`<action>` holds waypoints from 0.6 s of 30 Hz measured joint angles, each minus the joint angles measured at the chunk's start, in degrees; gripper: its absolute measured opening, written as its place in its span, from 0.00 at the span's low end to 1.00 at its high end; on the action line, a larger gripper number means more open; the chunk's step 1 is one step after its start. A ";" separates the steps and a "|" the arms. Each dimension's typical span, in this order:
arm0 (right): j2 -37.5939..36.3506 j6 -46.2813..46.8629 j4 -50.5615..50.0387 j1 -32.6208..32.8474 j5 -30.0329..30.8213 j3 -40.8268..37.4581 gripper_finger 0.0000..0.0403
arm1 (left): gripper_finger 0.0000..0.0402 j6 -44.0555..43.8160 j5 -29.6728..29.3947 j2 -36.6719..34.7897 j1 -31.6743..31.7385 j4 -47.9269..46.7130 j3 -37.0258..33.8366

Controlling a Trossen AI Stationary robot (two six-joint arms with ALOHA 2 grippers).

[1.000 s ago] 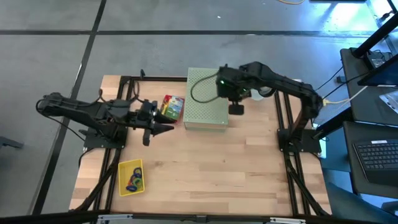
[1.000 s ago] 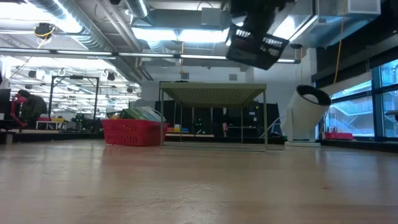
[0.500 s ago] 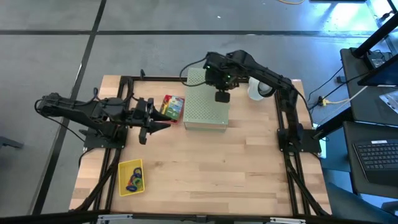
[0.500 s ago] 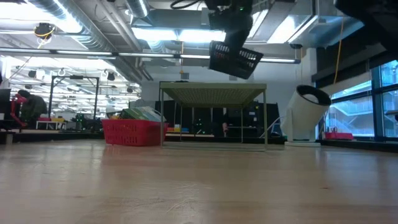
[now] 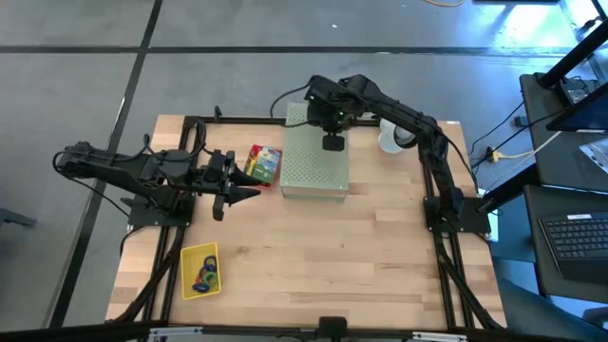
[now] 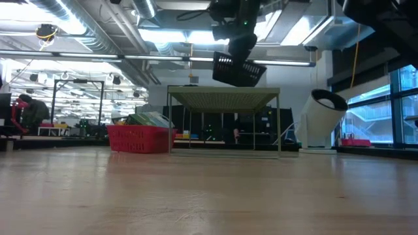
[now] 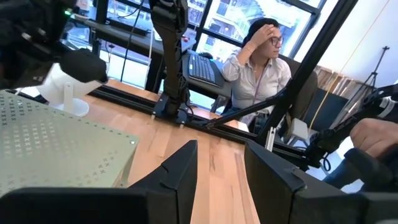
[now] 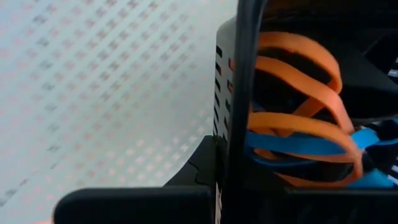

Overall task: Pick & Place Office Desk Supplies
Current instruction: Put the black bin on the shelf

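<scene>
right pincer (image 5: 332, 142) over box edge (image 5: 302, 116)

A pale green perforated box (image 5: 316, 163) sits upper centre of the high view on the wooden worktop (image 5: 323, 256). A white cup-like object (image 5: 391, 139) stands to its right. In the low view, a red basket (image 6: 138, 138) lies left of centre. A seated person (image 7: 261, 74) appears beyond the worktop, hand raised to head.
</scene>
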 joint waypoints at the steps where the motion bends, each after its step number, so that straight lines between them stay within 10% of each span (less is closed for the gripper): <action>1: 0.00 -0.43 0.76 -0.30 0.02 -0.02 0.00 | 0.32 -0.01 -0.14 0.00 0.00 0.00 0.00; 18: 3.46 -4.92 3.40 -1.94 -1.98 -0.08 0.00 | 0.32 -1.57 -0.95 0.00 0.00 0.44 -0.02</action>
